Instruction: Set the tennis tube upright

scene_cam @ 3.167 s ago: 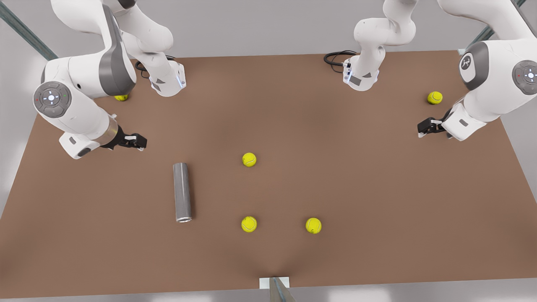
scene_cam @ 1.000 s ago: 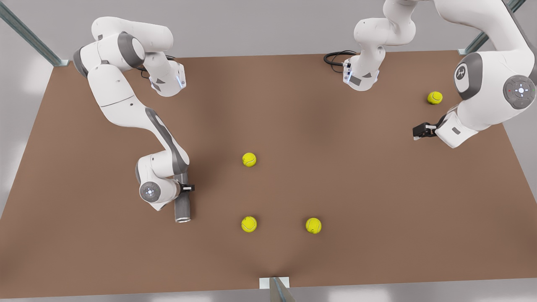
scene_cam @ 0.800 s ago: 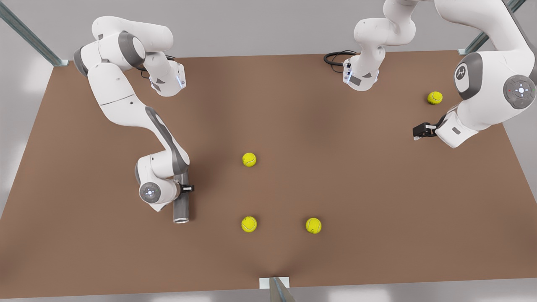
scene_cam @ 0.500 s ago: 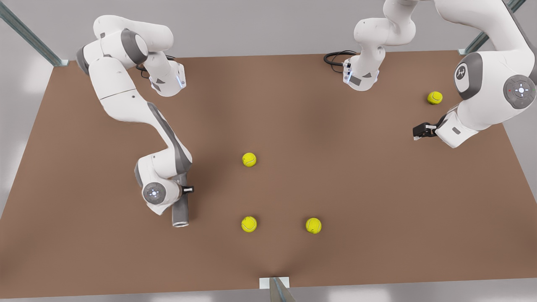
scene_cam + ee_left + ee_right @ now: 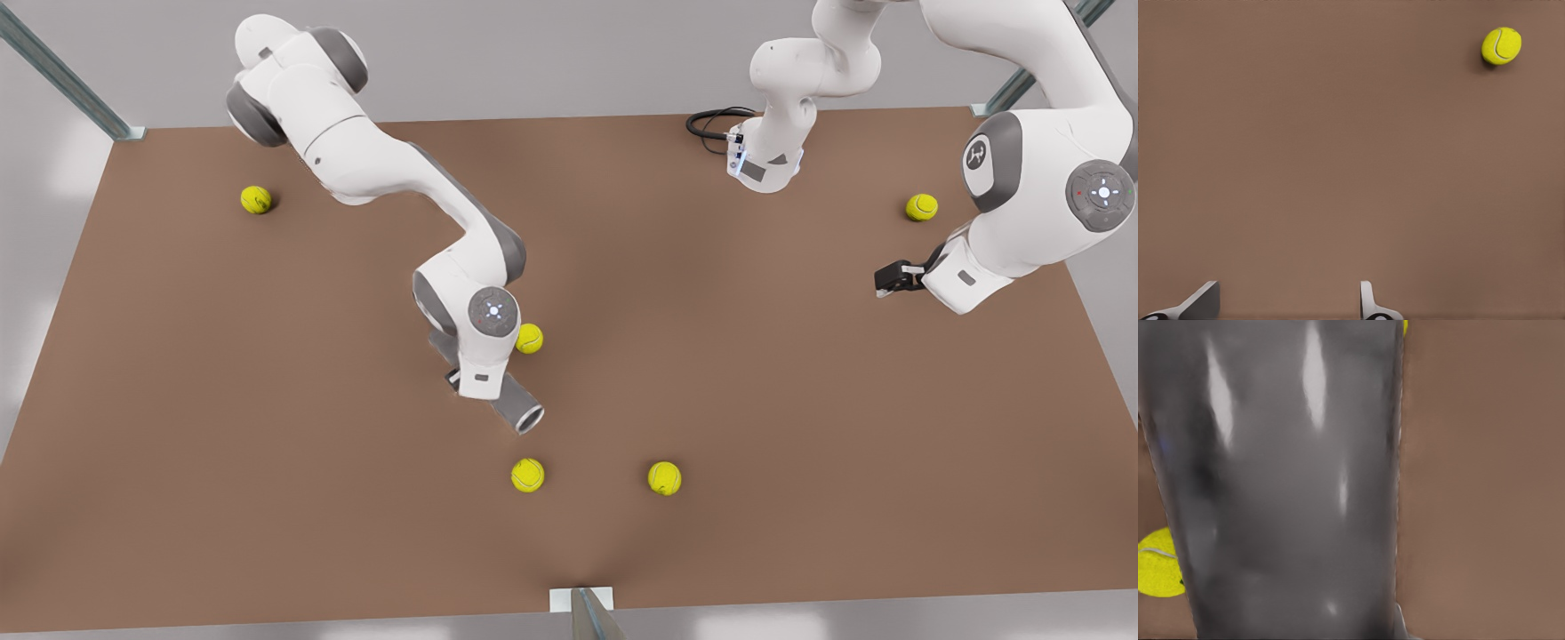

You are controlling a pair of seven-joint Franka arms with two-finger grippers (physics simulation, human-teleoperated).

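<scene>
Here the right gripper (image 5: 476, 391), near the table's (image 5: 800, 400) middle, is clamped on the tennis tube (image 5: 520, 411), which tilts with its hollow end toward the camera, beside a tennis ball (image 5: 529, 338). The left gripper (image 5: 889, 280) waits with fingers (image 5: 1368, 300) spread, at the front view's right.

The right gripper (image 5: 480, 391) has carried the tennis tube (image 5: 520, 411) off the table toward the middle, swinging it slantwise with its open end nearer, beside a tennis ball (image 5: 529, 338), uncovering another ball (image 5: 256, 199) far left.
</scene>
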